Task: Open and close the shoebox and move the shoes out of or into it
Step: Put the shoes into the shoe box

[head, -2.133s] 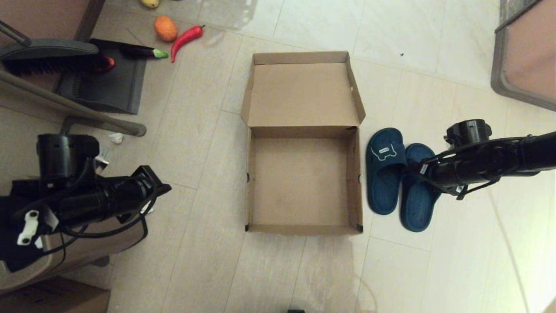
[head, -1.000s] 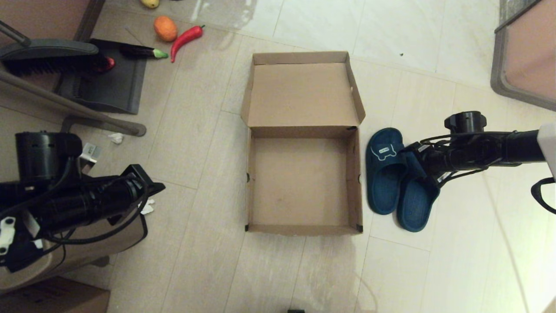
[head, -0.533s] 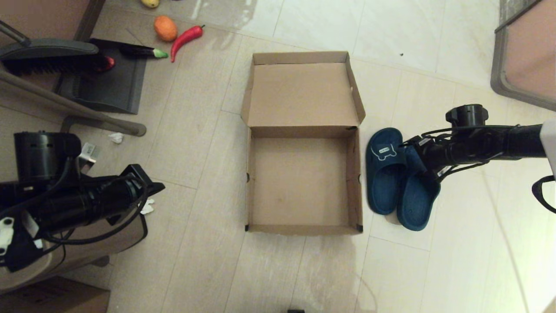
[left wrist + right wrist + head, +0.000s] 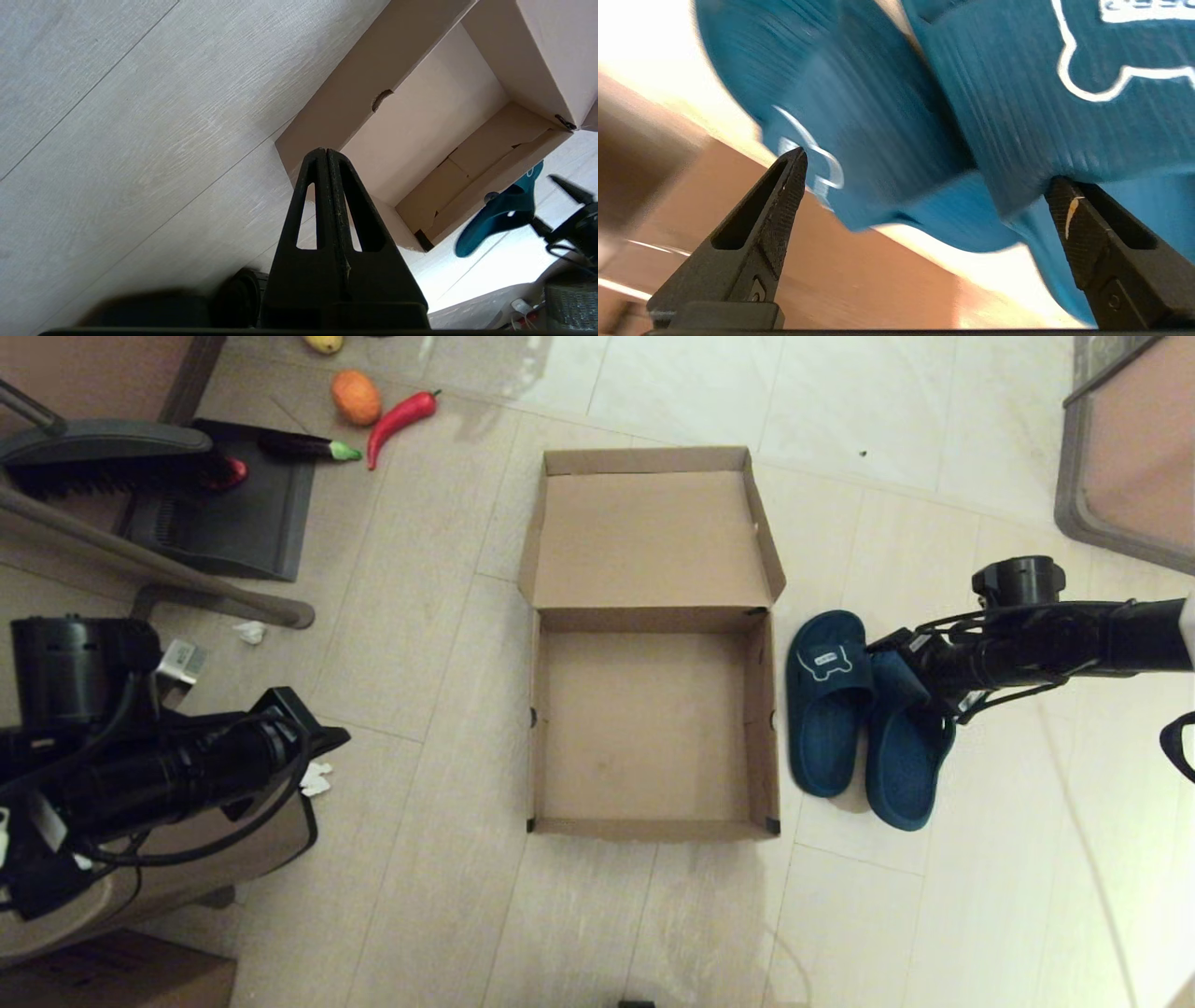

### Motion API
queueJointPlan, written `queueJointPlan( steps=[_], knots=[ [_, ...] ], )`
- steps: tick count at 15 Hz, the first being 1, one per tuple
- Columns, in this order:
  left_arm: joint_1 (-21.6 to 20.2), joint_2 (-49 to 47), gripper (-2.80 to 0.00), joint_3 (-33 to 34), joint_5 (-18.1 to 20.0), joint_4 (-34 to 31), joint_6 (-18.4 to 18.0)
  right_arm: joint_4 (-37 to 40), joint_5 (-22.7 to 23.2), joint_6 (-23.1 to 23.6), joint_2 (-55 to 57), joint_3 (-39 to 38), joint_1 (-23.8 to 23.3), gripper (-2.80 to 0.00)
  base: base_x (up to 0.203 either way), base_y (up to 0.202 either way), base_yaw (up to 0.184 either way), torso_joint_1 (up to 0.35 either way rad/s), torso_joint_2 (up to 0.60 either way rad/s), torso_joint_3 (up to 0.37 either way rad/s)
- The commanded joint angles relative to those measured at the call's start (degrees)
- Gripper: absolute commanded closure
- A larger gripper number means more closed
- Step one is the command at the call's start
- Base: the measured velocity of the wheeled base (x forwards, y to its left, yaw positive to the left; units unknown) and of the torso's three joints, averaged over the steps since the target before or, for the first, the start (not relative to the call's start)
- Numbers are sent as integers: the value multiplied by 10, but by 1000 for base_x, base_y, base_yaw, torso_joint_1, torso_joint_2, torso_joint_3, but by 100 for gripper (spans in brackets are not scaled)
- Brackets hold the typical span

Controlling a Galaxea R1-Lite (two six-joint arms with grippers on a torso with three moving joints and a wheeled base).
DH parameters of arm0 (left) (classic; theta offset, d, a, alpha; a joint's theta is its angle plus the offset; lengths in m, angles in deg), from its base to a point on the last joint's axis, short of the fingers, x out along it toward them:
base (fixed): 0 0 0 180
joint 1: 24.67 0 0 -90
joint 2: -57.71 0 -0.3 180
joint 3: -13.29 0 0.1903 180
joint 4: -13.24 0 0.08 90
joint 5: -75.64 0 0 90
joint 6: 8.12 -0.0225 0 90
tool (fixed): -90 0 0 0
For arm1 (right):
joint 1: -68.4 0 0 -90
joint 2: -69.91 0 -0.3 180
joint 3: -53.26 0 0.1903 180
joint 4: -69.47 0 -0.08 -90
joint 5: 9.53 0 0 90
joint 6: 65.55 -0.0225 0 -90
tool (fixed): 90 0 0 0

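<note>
The right gripper [image 4: 898, 665] is over the right-hand slipper of the pair of shoes [image 4: 826, 705], and in the head view its arm hides part of that slipper's strap and one of the fingers. The right wrist view shows both: the fingers [image 4: 777, 196] are spread wide, one tip tucked under the strap edge of the nearer slipper, the other free beside the second slipper's strap. The shoes [image 4: 971, 121] fill that picture and are partly blurred, so whether either slipper is off the floor cannot be told.

The shoes lie on the floor [image 4: 439, 644] just right of the shoebox [image 4: 652, 723], close to its right wall but apart from it. The shoebox is open, its lid [image 4: 649, 537] folded back flat on the far side, the inside bare. Bare floor lies near and left of the box.

The left gripper [image 4: 326, 161] is parked at the left, well away from the box; its fingers are pressed together. Its wrist view shows the shoebox [image 4: 411, 140] from the left side, with a slipper showing beyond the far wall.
</note>
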Motion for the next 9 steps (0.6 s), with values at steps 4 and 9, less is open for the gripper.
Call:
queueJointPlan(
  steps=[4,9],
  knots=[
    [0,2,0,-1,0,1,3,16,-2,83,-26,-68,-3,-280,0,0,0,0,0,0],
    [1,0,0,-1,0,1,2,1,-23,199,-52,-147,29,-280,0,0,0,0,0,0]
  ],
)
